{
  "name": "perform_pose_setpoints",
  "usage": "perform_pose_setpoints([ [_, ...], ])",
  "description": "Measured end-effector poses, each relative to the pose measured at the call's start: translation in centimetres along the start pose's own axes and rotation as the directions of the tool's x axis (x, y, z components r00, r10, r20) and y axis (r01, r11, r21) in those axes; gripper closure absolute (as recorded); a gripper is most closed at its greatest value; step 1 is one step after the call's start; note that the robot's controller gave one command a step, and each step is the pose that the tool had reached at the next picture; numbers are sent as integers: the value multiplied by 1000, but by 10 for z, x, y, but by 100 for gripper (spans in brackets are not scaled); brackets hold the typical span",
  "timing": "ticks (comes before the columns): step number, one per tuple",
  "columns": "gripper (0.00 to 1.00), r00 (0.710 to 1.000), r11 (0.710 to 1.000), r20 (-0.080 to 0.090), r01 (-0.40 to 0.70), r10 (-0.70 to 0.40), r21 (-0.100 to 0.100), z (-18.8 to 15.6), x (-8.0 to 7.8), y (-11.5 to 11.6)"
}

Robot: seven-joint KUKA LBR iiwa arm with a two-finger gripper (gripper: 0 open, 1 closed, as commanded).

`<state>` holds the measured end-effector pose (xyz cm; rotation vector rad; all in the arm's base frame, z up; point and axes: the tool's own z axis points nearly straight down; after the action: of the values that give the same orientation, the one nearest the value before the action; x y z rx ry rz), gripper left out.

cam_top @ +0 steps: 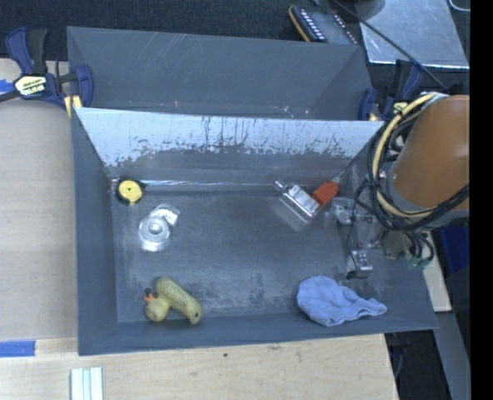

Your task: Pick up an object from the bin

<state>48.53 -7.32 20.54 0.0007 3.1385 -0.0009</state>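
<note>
My gripper [360, 262] hangs at the right side of the bin, just above the upper right edge of a crumpled blue cloth [338, 301] that lies in the front right corner. A clear plastic piece with an orange cap [303, 200] lies a little to the gripper's upper left, near the back wall. I see nothing held in the gripper.
A yellow-green squeeze toy [173, 300] lies at the front left. A clear round plastic lid [156, 228] and a small yellow disc [129, 192] sit at the back left. The arm with its orange cover and cables stands over the bin's right wall.
</note>
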Motion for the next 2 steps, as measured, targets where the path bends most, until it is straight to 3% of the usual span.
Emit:
perform_pose_setpoints([
  [1,0,989,989,-6,-146,146,-1,53,-18,60],
  [2,0,1000,1000,0,-1,1,0,80,-9,33],
])
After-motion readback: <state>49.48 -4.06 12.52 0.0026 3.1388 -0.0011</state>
